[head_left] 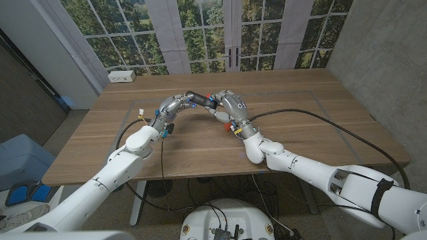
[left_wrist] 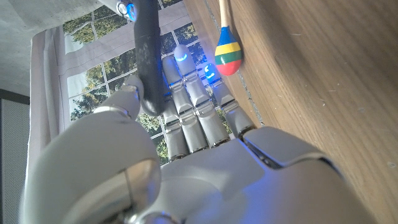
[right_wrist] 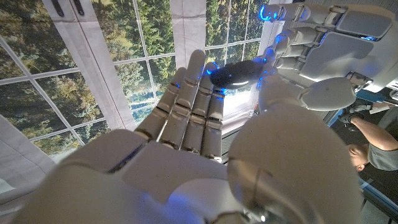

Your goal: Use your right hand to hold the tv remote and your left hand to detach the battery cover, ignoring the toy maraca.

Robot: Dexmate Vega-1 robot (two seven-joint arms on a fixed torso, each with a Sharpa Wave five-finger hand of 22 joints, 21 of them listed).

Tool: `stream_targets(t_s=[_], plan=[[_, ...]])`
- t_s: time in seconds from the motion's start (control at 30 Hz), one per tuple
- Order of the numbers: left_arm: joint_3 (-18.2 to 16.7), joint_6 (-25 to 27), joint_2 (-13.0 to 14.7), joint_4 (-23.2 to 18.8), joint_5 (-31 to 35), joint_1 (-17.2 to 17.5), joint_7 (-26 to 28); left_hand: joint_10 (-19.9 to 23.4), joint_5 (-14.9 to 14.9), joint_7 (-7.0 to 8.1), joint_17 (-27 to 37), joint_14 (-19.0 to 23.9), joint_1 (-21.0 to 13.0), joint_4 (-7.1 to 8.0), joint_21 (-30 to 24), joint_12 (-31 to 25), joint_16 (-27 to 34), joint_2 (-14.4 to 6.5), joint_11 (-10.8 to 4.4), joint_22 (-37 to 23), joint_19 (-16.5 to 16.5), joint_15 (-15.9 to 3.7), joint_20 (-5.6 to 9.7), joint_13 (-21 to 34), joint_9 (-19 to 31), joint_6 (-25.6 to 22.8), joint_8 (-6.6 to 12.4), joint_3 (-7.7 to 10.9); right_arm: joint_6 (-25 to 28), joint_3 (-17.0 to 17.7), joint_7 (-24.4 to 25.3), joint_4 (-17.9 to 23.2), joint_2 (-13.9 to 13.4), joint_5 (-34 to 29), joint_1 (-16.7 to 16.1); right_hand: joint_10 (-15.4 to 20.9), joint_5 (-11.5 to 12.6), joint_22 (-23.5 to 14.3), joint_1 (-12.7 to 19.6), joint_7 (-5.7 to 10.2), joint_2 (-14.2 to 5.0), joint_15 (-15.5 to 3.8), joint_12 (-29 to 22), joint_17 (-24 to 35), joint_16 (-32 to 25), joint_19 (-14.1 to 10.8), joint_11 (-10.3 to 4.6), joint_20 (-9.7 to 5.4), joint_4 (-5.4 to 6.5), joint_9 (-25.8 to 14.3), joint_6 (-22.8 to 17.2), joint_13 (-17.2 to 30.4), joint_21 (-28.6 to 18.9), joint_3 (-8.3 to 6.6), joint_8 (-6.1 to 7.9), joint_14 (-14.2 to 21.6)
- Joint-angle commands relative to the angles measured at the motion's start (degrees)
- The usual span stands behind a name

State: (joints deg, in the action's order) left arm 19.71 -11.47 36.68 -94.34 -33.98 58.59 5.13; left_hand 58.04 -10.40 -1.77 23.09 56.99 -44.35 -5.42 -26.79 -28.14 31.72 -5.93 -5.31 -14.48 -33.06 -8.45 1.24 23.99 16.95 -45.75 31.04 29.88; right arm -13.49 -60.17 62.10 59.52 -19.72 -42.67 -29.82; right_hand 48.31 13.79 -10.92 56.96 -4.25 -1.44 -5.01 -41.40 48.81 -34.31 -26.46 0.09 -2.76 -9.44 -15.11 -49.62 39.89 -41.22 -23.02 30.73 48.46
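The black tv remote [head_left: 199, 99] hangs above the middle of the table, held between both hands. My right hand [head_left: 230, 107] grips its right end, and the remote's rounded tip [right_wrist: 236, 73] shows past that hand's fingers. My left hand [head_left: 171, 110] pinches the other end, with the remote [left_wrist: 148, 59] running between thumb and fingers [left_wrist: 196, 106]. The left hand [right_wrist: 323, 43] also shows in the right wrist view, touching the remote's end. I cannot make out the battery cover. The toy maraca [left_wrist: 227, 53], striped red, yellow, green and blue, lies on the wood just beyond the left fingertips.
A white socket box [head_left: 122, 77] sits at the table's back left corner. A black cable [head_left: 320, 120] runs over the table's right side. A blue seat [head_left: 20, 157] stands left of the table. A person [right_wrist: 373, 146] shows at the edge of the right wrist view.
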Motion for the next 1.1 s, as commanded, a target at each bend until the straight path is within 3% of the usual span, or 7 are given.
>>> stream_targets(t_s=[0.03,0.2,0.4,0.53,0.73,0.93,1.1], plan=[[-0.5,-3.5,-1.6,1.8,-1.2,-0.2,-1.5,2.9,0.2,-1.05,0.5,1.0,-3.0,6.37,-0.9,-0.5,-0.3,-6.6,-2.11,-0.4,0.5,-3.79,-0.17,1.1,8.8,-1.5,5.32,5.16,-1.3,0.6,0.5,-1.8,1.1,2.0,0.2,11.7,0.5,-0.2,4.7,8.81,-4.41,-7.91,-0.1,0.4,0.2,0.2,-11.29,-2.75,0.57,-0.1,-8.9,0.4,-0.3,-0.33,0.40,1.2],[-0.7,-4.5,-1.9,1.8,-0.1,0.0,-0.2,3.2,0.0,-1.10,0.8,1.2,-2.1,7.95,-1.6,-0.6,-0.5,-6.6,-2.20,-0.7,0.6,-3.88,-0.08,1.7,9.7,-1.2,5.89,5.98,-1.9,0.5,1.2,-3.2,1.8,2.2,0.7,11.7,0.5,-0.2,4.6,8.76,-4.43,-7.88,0.0,0.7,0.4,0.3,-11.26,-2.69,0.62,-0.1,-8.8,0.5,-0.5,-0.28,0.46,1.3],[-1.5,-6.5,-3.1,0.9,4.3,1.5,5.9,4.7,-0.2,-1.10,1.4,2.3,-0.3,10.33,-3.1,-1.2,-0.6,-6.4,-1.78,-1.3,0.7,-3.83,0.03,2.8,11.2,-1.9,7.48,7.43,-2.3,0.4,1.9,-5.4,2.9,2.2,1.4,11.7,0.5,-0.1,4.5,8.67,-4.45,-7.86,0.1,1.0,0.7,0.4,-11.22,-2.66,0.65,-0.2,-8.8,0.6,-0.7,-0.24,0.62,1.4],[-1.8,-8.2,-4.6,0.9,7.8,2.2,10.3,4.9,-0.2,-1.05,1.6,2.8,0.2,10.86,-3.5,-1.2,-0.6,-6.3,-1.66,-1.4,0.7,-3.90,0.02,3.1,11.7,-2.1,7.99,7.88,-2.8,1.1,1.9,-6.8,3.7,1.5,1.5,11.9,0.6,-0.1,4.5,8.65,-4.41,-7.90,0.2,1.3,0.9,0.4,-11.21,-2.63,0.61,-0.1,-8.9,0.4,-0.9,-0.22,0.67,1.5],[-2.7,-12.2,-9.0,2.2,13.3,3.2,18.7,1.9,0.0,1.35,2.1,0.6,3.0,12.87,-5.1,0.0,-2.1,-5.5,-1.48,-1.7,0.7,-3.62,-0.20,4.5,10.8,-0.4,7.14,8.42,-2.8,1.8,1.9,-9.3,5.0,1.0,1.9,11.9,0.6,-0.1,4.7,8.65,-4.44,-7.97,0.2,1.6,1.0,0.5,-11.24,-2.61,0.53,-0.1,-8.9,0.6,-1.1,-0.23,0.74,1.7],[-3.4,-13.9,-12.2,3.2,19.4,3.3,25.8,0.1,0.2,2.03,2.4,-1.3,4.9,13.32,-5.6,0.8,-3.2,-5.2,-1.73,-1.7,1.7,-3.69,-0.34,5.2,9.8,-0.2,6.65,8.39,-2.9,3.0,1.9,-10.8,5.8,-0.1,1.9,11.9,0.7,-0.1,4.7,8.65,-4.42,-7.94,0.3,1.8,1.3,0.5,-11.18,-2.68,0.51,-0.1,-8.8,0.7,-1.2,-0.23,0.81,1.7],[-3.6,-14.6,-13.4,4.1,21.1,3.1,27.3,-0.8,0.1,2.08,2.7,-2.0,5.7,13.15,-5.9,1.2,-3.7,-5.3,-1.71,-1.7,2.4,-3.77,-0.42,5.7,9.1,0.1,6.27,8.79,-3.4,3.5,1.9,-11.7,6.3,-0.6,2.0,12.0,0.7,-0.1,4.7,8.65,-4.38,-7.92,0.3,2.1,1.5,0.7,-11.35,-2.71,0.51,-0.1,-8.8,0.8,-1.4,-0.20,0.85,1.8]])
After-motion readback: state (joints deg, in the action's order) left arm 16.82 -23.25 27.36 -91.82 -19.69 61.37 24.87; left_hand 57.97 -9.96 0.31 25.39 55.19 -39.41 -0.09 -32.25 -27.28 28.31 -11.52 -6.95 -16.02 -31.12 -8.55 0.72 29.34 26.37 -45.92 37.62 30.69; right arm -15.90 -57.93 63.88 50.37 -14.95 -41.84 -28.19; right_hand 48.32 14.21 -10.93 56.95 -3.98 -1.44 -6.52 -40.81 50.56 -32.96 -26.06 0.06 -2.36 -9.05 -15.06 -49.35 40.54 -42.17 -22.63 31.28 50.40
